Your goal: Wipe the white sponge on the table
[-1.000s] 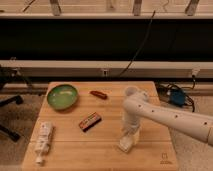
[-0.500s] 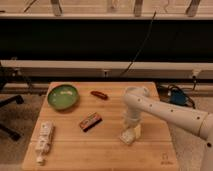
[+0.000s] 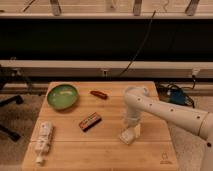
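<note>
The white sponge [image 3: 128, 135] lies on the light-wood table [image 3: 100, 150], right of centre and towards the front. My gripper [image 3: 132, 125] comes straight down on it from the white arm [image 3: 165, 112], which reaches in from the right. The gripper is shut on the sponge's top and presses it against the tabletop. The gripper hides the sponge's upper part.
A green bowl [image 3: 62, 96] stands at the back left. A small red object [image 3: 98, 94] lies at the back centre. A red-black packet [image 3: 90, 121] lies left of the sponge. A long white tube [image 3: 43, 140] lies at the front left. A logo mark [image 3: 164, 161] sits at the front right corner.
The gripper and the sponge have moved together across the table, from nearer the front edge to a little farther back and right. The other objects have not moved.
</note>
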`<state>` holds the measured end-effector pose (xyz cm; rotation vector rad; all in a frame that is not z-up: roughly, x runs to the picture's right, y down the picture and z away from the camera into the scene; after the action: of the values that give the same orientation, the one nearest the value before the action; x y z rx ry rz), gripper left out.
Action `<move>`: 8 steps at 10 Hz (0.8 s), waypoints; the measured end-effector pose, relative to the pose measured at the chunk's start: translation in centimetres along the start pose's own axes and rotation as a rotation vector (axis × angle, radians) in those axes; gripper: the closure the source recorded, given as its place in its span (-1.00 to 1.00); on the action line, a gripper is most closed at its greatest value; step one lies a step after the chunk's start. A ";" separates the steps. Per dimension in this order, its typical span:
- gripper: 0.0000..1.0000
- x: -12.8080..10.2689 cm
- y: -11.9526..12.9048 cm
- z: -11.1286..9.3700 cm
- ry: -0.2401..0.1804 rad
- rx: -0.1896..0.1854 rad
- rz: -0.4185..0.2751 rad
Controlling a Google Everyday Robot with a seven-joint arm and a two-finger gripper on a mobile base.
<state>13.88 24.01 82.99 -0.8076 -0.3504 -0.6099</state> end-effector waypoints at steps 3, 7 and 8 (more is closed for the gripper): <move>0.55 0.3 -2.9 -3.6 -0.063 0.071 0.017; 0.99 0.3 -3.5 -6.3 -0.039 0.056 0.000; 1.00 1.0 -4.2 -5.9 -0.036 0.059 0.000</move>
<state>12.38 16.88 82.02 -0.7628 -0.3999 -0.5824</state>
